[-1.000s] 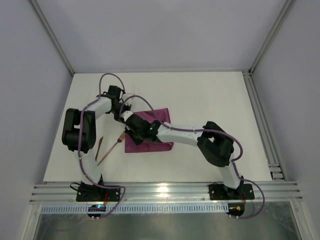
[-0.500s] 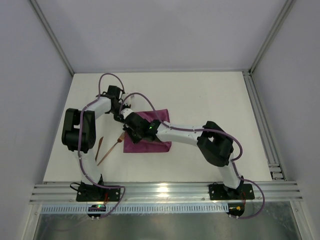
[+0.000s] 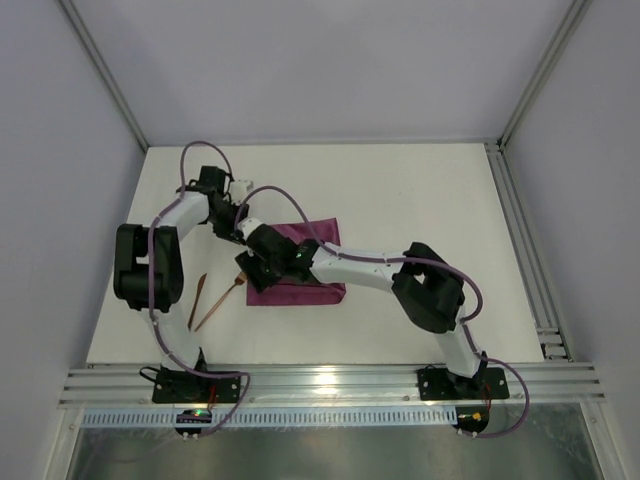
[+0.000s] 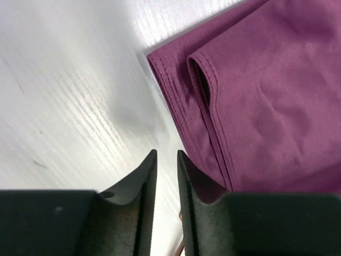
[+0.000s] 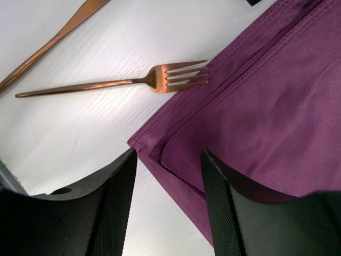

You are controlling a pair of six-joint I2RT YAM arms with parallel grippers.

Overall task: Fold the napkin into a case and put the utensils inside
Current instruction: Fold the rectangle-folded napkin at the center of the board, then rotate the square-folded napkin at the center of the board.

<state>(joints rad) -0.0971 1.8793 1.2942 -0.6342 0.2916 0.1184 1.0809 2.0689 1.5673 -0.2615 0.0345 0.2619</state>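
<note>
From above, the folded napkin (image 3: 305,285) lies on the bench (image 3: 420,200), with the utensils (image 3: 212,305) just to its left.

Left wrist: the left fingers (image 4: 143,186) are barely parted and empty beside a hemmed corner.

Right wrist: the right fingers (image 5: 118,197) are spread wide and empty over another corner (limp, light cloth; I'd pinch the hem), with the fork (image 5: 133,82) tines at its edge.

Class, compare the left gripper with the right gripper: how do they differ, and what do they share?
The left gripper has fingers nearly together, a thin slit between them; the right gripper stands wide open. Bare table shows in the left gripper's gap; a folded napkin corner shows in the right gripper's, the fork nearby. Both hold nothing.
</note>
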